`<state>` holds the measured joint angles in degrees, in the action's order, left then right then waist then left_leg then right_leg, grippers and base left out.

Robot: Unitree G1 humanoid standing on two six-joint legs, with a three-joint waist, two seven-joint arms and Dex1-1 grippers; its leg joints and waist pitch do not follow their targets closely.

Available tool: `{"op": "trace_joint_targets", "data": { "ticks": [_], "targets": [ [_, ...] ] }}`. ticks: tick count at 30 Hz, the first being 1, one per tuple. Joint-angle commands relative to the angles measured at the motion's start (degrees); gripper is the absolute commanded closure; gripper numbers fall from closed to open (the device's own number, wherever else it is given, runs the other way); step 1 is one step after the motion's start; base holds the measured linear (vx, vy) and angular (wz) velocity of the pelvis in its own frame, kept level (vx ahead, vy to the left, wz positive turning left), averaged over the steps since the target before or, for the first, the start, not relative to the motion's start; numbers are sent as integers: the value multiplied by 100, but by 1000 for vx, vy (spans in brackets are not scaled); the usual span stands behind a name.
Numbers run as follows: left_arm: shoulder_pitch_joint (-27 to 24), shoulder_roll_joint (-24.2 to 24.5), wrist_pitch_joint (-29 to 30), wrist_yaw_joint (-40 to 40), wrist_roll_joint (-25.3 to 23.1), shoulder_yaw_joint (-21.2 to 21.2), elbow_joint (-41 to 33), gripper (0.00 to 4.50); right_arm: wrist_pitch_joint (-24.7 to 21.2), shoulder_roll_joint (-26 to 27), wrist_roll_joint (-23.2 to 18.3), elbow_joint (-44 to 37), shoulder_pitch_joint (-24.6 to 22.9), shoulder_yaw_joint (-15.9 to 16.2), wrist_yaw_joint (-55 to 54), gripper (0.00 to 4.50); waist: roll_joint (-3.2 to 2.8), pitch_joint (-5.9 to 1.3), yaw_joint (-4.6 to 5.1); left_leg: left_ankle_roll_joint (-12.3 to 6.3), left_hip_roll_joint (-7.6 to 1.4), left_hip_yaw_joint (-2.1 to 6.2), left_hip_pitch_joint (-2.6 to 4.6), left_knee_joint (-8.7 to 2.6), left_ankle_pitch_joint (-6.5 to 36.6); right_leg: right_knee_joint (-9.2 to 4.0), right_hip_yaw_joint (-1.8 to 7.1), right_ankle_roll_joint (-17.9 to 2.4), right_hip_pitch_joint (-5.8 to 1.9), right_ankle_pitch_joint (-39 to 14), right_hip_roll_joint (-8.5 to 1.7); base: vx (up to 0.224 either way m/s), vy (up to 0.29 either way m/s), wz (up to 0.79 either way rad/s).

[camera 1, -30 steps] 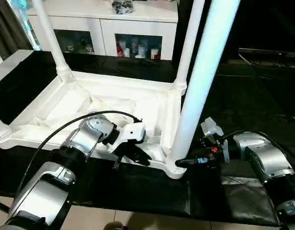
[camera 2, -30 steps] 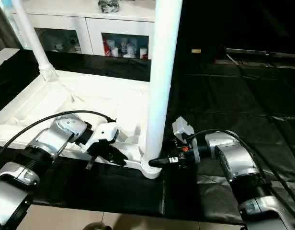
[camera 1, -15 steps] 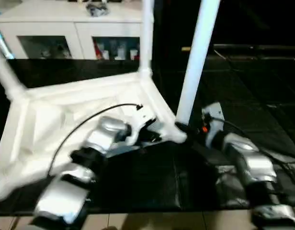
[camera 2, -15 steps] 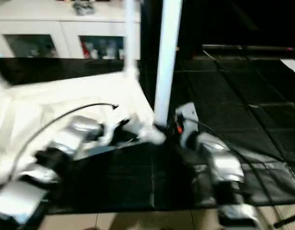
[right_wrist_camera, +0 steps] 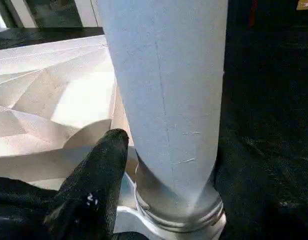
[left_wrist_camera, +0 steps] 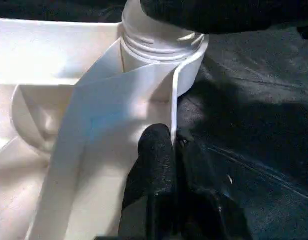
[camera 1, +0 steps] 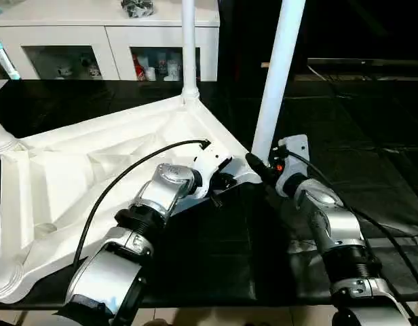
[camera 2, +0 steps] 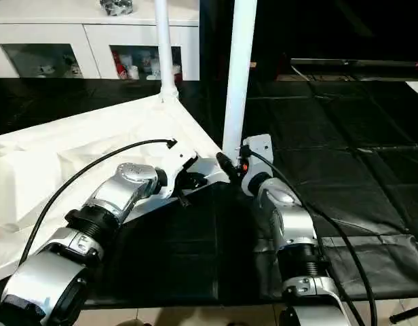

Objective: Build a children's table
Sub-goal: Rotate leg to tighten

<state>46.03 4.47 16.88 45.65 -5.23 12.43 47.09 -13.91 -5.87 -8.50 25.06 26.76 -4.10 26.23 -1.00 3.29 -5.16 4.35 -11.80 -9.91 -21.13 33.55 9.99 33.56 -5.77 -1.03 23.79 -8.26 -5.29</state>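
The upturned ribbed tabletop point(camera 1: 73, 176) has been swung round; its rim is pinched by the left gripper point(left_wrist_camera: 171, 150), and the right gripper point(camera 1: 258, 165) sits spread at one of four smooth tapered legs point(camera 1: 277, 75).

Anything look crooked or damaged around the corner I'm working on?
Nothing stands out. The leg stands upright in the corner socket of the upturned tabletop, with no crack visible. The left gripper is clamped on the tabletop's rim; one right finger rests beside the leg's base.

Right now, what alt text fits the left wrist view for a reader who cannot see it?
The left gripper is shut on the thin rim of the upturned white tabletop, beside a corner socket with a leg seated in it. Black matting lies beyond the rim.
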Motion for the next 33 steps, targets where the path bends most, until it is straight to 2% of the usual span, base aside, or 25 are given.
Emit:
{"op": "trace_joint_targets", "data": {
  "ticks": [1,2,7,10,11,12,15,16,17,22,23,25,26,28,33],
  "targets": [
    [100,12,-215,138,69,39,-225,450,-6,77,-117,-150,-185,388,541,129,22,-457,-35,-350,-92,11,41,-363,1100,-384,256,-1117,-397,-1348,-320,0,0,0],
    [63,88,-254,306,95,88,-241,450,40,-65,-166,-234,-289,425,740,100,22,-458,-29,-351,-96,16,37,-366,1079,-371,255,-1142,-397,-1273,-313,0,0,0],
    [-98,461,-491,1046,50,325,-325,450,263,-730,-258,-411,-580,395,1497,69,35,-442,-40,-415,-88,9,24,-359,1167,-388,257,-1150,-416,-1352,-324,0,0,0],
    [-168,609,-566,1382,52,394,-382,450,317,-990,-325,-452,-630,306,1804,43,30,-443,-50,-405,-103,11,43,-360,1236,-405,255,-1147,-404,-1510,-332,0,0,0],
    [-193,667,-609,1509,51,424,-404,450,338,-1096,-352,-472,-643,275,1931,30,11,-433,-48,-388,-106,8,45,-362,1235,-400,259,-1163,-386,-1516,-321,0,0,0],
    [-261,853,-846,1961,43,548,-443,450,376,-1409,-415,-568,-688,260,2410,20,26,-437,-50,-387,-112,13,47,-364,1268,-405,255,-1159,-400,-1536,-324,0,0,0],
    [-300,1038,-1219,2462,63,687,-417,450,416,-1833,-512,-699,-741,374,3110,3,23,-427,-108,-412,-123,-1,81,-361,1355,-418,262,-1168,-375,-1595,-317,0,0,0],
    [-301,1050,-1242,2499,68,694,-411,450,422,-1870,-518,-711,-744,391,3171,3,22,-428,-123,-410,-126,-7,81,-358,1364,-410,261,-1168,-377,-1604,-314,0,0,0],
    [-317,1136,-1528,2871,143,745,-380,450,442,-2168,-623,-848,-767,552,3778,3,28,-431,-169,-437,-135,-9,81,-356,1358,-403,255,-1167,-376,-1600,-313,0,0,0],
    [-293,1241,-1617,3394,187,864,-407,450,359,-2472,-771,-998,-713,772,4555,3,22,-425,-244,-440,-164,-3,77,-360,1408,-393,257,-1193,-371,-1685,-330,0,0,0],
    [-258,1298,-1696,3634,161,954,-405,450,346,-2561,-782,-996,-633,929,4922,3,33,-426,-259,-425,-167,-5,83,-361,1414,-398,260,-1182,-365,-1729,-336,0,0,0],
    [-238,1355,-1788,3880,163,1036,-426,450,340,-2586,-750,-958,-539,1069,5150,3,24,-426,-311,-392,-176,-8,113,-361,1448,-409,266,-1192,-339,-1800,-340,0,0,0],
    [-234,1372,-1823,3959,169,1060,-435,450,341,-2586,-741,-938,-509,1103,5198,3,36,-431,-322,-371,-179,-3,114,-363,1447,-399,268,-1209,-343,-1794,-347,0,0,0],
    [-227,1451,-1937,4249,168,1177,-493,450,241,-2512,-757,-780,-332,1219,5368,3,21,-435,-327,-341,-178,6,101,-371,1444,-382,266,-1210,-351,-1785,-344,0,0,0],
    [-247,1474,-2053,4480,122,1251,-515,450,209,-2431,-739,-500,-148,1376,5594,47,18,-421,-340,-247,-182,4,126,-382,1574,-413,267,-1174,-333,-2019,-355,0,0,0]
  ]
}}
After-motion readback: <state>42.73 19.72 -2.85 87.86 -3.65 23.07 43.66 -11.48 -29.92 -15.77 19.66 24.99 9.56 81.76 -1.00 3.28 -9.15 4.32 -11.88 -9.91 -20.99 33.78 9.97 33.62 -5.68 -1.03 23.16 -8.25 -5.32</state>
